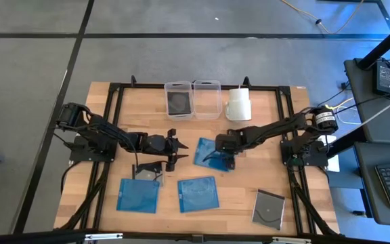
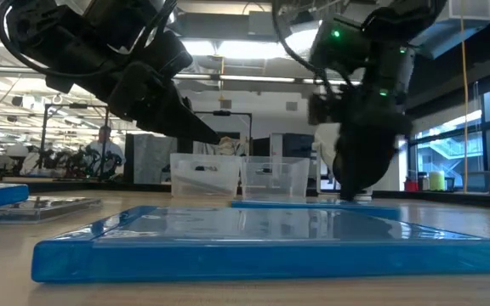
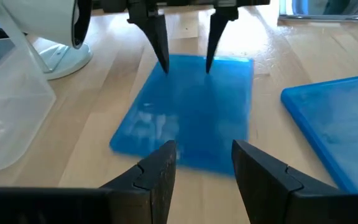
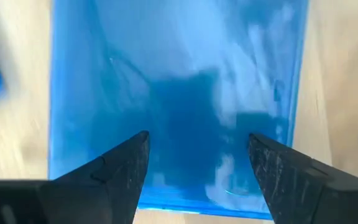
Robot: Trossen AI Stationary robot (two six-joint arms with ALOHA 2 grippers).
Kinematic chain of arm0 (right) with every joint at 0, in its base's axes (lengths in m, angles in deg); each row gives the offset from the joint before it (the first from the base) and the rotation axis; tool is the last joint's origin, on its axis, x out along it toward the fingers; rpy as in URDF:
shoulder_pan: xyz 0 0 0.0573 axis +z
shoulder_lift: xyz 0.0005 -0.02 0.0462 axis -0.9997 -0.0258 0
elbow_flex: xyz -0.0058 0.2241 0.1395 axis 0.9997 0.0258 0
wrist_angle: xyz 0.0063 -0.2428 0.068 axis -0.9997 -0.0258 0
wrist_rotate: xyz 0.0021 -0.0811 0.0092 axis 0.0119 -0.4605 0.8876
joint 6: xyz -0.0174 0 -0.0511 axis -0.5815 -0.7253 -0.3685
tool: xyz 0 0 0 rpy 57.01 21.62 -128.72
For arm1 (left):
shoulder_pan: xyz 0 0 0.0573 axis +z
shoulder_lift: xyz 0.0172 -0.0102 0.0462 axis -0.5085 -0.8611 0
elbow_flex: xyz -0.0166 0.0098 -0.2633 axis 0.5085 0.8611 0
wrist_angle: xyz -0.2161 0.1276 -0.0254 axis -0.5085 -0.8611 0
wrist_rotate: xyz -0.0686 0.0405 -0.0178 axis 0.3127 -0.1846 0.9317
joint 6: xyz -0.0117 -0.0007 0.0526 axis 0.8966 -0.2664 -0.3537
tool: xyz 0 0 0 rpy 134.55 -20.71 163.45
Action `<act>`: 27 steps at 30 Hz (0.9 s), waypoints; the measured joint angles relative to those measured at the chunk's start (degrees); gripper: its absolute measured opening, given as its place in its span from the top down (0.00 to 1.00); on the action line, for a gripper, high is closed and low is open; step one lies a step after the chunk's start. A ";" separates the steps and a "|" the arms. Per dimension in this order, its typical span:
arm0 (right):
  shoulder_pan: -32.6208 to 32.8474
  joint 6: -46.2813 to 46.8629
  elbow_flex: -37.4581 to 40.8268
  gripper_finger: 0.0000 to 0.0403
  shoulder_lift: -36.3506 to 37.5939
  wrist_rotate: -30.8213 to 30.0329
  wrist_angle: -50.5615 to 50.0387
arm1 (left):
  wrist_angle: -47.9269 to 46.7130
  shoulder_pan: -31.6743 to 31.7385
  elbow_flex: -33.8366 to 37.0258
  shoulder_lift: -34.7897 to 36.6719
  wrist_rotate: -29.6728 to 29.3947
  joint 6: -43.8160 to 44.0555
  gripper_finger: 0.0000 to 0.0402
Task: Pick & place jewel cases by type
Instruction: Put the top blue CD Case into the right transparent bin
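While the right gripper is hovering with its jaws spread wide directly over a blue jewel case lying flat on the table, the left gripper is waiting just beside it, empty and partly open. Thin, stiff and smooth, the case is likely light but slippery and prone to cracking — a hold across two opposite edges looks best. Beyond the right gripper, two clear bins are standing side by side — one holding something dark, probably a case, the other seemingly bare. Other cases are lying nearer the table's front edge.
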 joint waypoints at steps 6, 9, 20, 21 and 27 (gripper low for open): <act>0.13 0.97 0.00 0.32 -1.20 -7.18 15.22 | -0.06 -0.22 0.00 0.00 -0.14 -0.39 0.62; 0.13 -3.26 -0.08 0.32 -1.07 -10.79 17.92 | -0.29 -0.19 0.00 0.00 -0.33 -0.50 0.62; -4.49 -10.95 -5.11 0.32 0.52 -15.11 -5.49 | -2.36 -3.69 -0.96 -5.82 -1.97 -0.11 0.64; -5.04 -11.88 -5.11 0.32 0.52 -15.29 -7.07 | -3.45 -4.19 -1.44 -6.84 -1.32 0.62 0.64; -7.32 -15.13 -5.11 0.32 0.52 -17.18 -15.44 | -6.32 -6.72 -5.83 -13.47 -4.86 5.59 0.65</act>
